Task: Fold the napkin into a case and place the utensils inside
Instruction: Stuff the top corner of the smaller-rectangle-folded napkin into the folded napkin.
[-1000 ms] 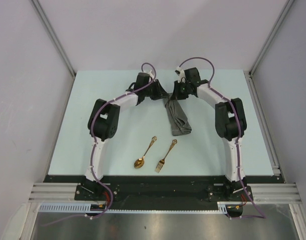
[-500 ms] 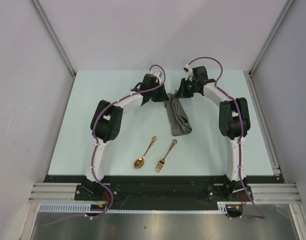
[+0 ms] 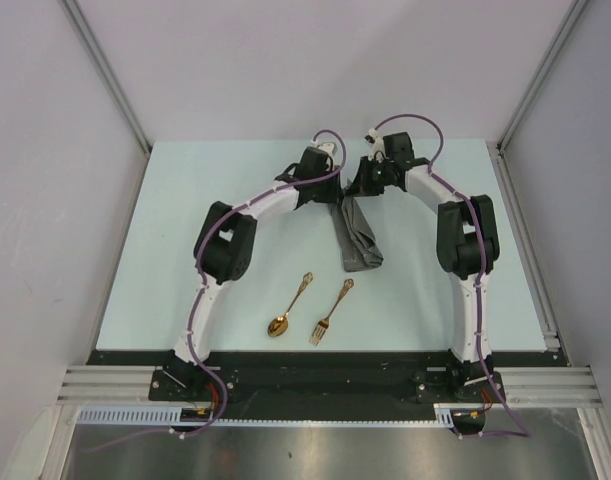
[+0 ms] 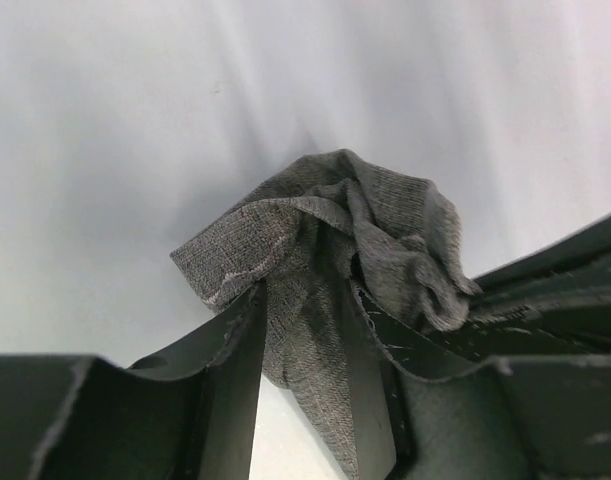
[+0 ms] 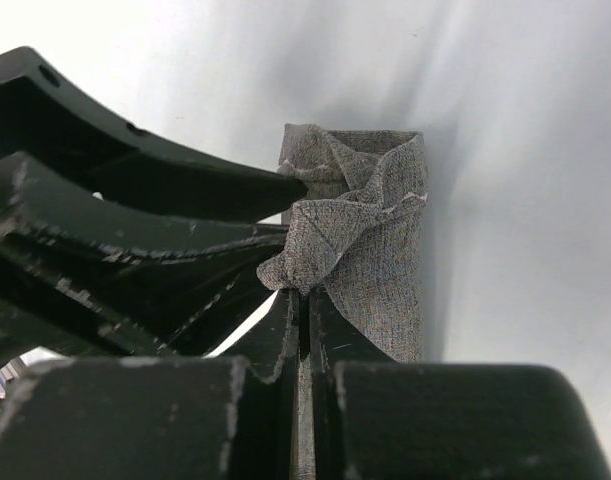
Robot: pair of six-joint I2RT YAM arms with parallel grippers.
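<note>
The napkin is a dark grey cloth folded into a narrow strip on the table, its far end lifted and bunched. My right gripper is shut on a fold of that far end; in the right wrist view the napkin runs out from the closed fingertips of that gripper. My left gripper is right beside it, jaws apart, with crumpled napkin lying between the fingers and a gap by the left finger. The gold spoon and gold fork lie side by side nearer the arm bases.
The pale table is bounded by grey walls and a metal rail on the right. The utensils lie about a hand's width in front of the napkin's near end. The black left-gripper fingers crowd the left side of the right wrist view.
My left gripper has stayed at the napkin's far end beside the right gripper, and its jaws have widened. The right gripper stayed almost where it was, still shut on the cloth.
</note>
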